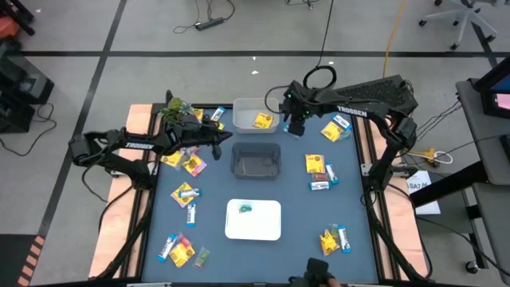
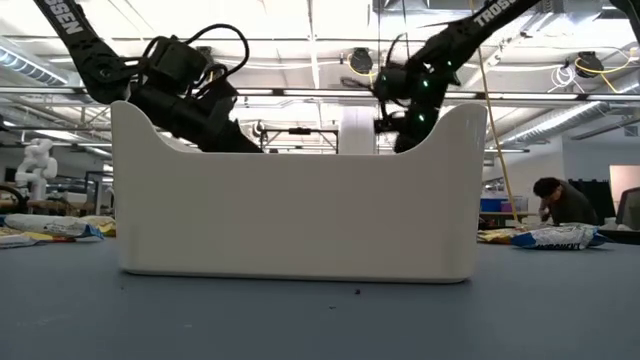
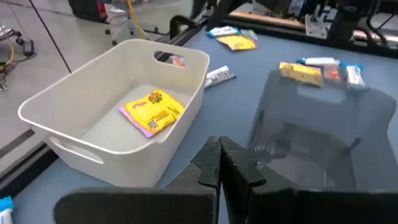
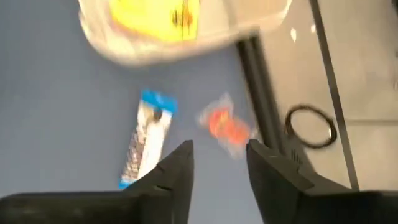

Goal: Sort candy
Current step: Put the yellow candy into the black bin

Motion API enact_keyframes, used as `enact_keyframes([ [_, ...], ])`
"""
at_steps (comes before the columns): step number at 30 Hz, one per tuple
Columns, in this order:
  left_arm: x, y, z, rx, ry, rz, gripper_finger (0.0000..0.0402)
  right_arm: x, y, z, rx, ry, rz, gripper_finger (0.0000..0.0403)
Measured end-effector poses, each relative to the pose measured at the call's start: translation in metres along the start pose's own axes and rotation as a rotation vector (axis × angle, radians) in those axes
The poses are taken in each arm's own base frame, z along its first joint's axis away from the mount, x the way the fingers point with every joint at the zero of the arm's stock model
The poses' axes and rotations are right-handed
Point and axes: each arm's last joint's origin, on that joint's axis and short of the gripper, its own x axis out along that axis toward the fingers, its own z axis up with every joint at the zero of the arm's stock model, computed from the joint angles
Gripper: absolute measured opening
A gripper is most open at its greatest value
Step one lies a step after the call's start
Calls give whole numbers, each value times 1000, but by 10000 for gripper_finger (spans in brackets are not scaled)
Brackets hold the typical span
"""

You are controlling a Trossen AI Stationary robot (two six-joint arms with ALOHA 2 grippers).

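So, from above: the blue bench [image 1: 295, 215] has candy scattered all over it, yellow packets [image 1: 315, 163] and blue-and-white bars [image 1: 187, 193] down both sides. At the far middle sits a white bin [image 1: 244, 117] holding one yellow packet [image 1: 264, 121], just in front of it is a clear bin [image 1: 256, 159], and nearer still a white tray [image 1: 253, 220] with a small green piece [image 1: 245, 209] on it. The right gripper [image 1: 296, 126] hovers just beside the white bin's right end. The left gripper [image 1: 225, 137] reaches in between the white bin and the clear one.

Down at bench level, the white bin [image 2: 295, 205] blocks most of the view, with both arms up behind it.

The left wrist camera shows its fingers [image 3: 249, 171] pressed together, empty, near the white bin [image 3: 93, 134] with the yellow packet [image 3: 153, 111] inside.

The right wrist camera shows its fingers [image 4: 180, 168] spread apart, holding nothing, above a blue-and-white bar [image 4: 146, 146] and a red candy [image 4: 225, 127] lying on the bench.
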Motion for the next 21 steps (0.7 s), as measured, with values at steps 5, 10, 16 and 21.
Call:
enact_keyframes([
  [5, -1, 5, 1, 3, -17, 16, 8, -18, -7, 24, -47, -195, 89, 142],
  [10, -2, 9, 2, -1, -22, 30, 8, -22, -15, 45, -31, -318, 120, 90],
  [16, -3, 15, 3, -5, -35, 54, 8, 0, -23, 72, -4, -219, 169, 49],
  [21, -4, 19, 2, -17, -35, 70, 8, 22, -26, 88, -8, -98, 223, 61],
])
